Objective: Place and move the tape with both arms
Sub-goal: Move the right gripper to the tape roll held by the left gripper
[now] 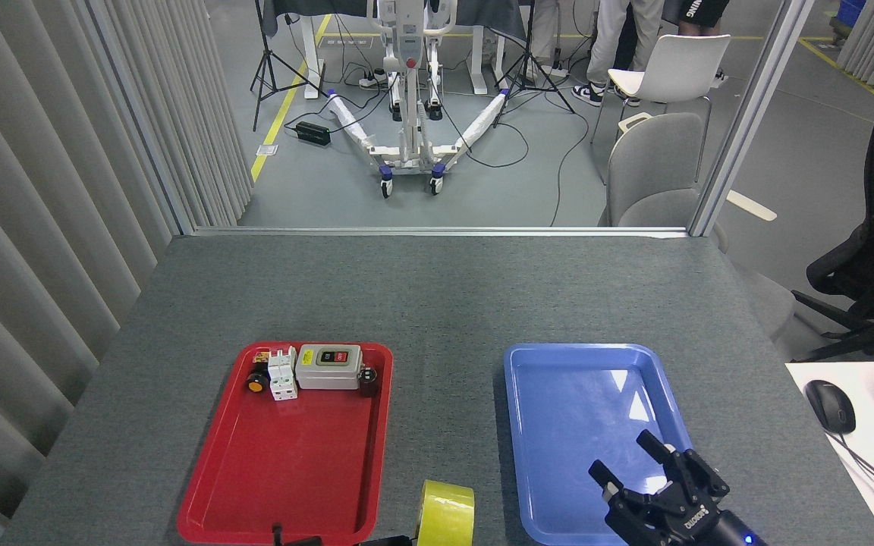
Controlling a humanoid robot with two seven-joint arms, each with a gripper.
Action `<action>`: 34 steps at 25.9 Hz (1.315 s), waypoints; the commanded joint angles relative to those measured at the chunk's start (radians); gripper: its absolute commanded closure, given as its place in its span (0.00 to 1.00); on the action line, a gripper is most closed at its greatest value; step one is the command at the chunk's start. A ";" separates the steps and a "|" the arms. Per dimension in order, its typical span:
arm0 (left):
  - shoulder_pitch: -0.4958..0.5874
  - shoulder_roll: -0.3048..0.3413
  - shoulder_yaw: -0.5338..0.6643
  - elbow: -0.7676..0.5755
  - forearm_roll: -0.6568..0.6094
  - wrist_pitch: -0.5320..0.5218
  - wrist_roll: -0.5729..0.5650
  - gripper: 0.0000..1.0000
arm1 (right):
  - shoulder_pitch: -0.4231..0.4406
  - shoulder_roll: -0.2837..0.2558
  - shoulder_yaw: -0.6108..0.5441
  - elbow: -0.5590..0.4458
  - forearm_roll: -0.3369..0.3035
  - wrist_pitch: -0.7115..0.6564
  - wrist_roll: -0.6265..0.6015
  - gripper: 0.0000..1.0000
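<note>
The table (pixel 437 288) is a grey felt-like surface with an open workshop floor beyond its far edge; a red tray (pixel 285 462) lies on its left half and a blue tray (pixel 581 379) on its right half. The tape (pixel 446 512) is held in the air by my left gripper at the bottom of the view, above the bare strip between the two trays, just beside the red tray's near right corner and inside neither tray. Its yellow band faces the camera, so I judge the roll's axis to run roughly left-right. My left gripper (pixel 308 541) shows only as dark parts at the bottom edge, left of the roll; I cannot tell how its fingers are set, but they hold the tape. My right gripper (pixel 653 474) sits over the blue tray's near end, fingers spread apart and empty, pointing up and left. The tape lies left of those fingers, near but apart, with the tray's left rim between them. I judge the right gripper to be the receiving side: it would need to close the gap leftward and meet the roll across its width. The red tray's far end holds small electrical parts (pixel 308 370), well clear.
</note>
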State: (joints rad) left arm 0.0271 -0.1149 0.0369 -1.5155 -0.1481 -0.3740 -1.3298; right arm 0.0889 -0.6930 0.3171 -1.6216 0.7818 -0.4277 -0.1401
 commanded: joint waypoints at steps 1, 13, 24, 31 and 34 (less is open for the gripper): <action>0.001 -0.002 -0.018 -0.012 0.012 0.044 0.012 1.00 | -0.006 -0.042 0.054 0.000 -0.061 -0.201 0.014 0.00; -0.015 -0.003 -0.031 -0.111 0.200 0.285 0.060 1.00 | -0.213 -0.023 0.217 0.017 -0.073 -0.347 0.102 0.00; -0.016 -0.003 -0.035 -0.100 0.202 0.268 0.086 1.00 | -0.245 0.109 0.157 0.083 -0.354 -0.358 0.448 0.00; -0.016 -0.003 -0.035 -0.028 0.202 -0.023 0.092 1.00 | -0.267 0.144 0.134 0.086 -0.562 -0.358 0.669 0.00; -0.016 -0.003 -0.035 -0.025 0.200 -0.033 0.089 1.00 | -0.270 0.153 0.132 0.086 -0.572 -0.358 0.672 0.00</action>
State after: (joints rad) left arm 0.0106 -0.1181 0.0018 -1.5527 0.0536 -0.3637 -1.2385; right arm -0.1753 -0.5500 0.4510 -1.5365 0.2398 -0.7852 0.5097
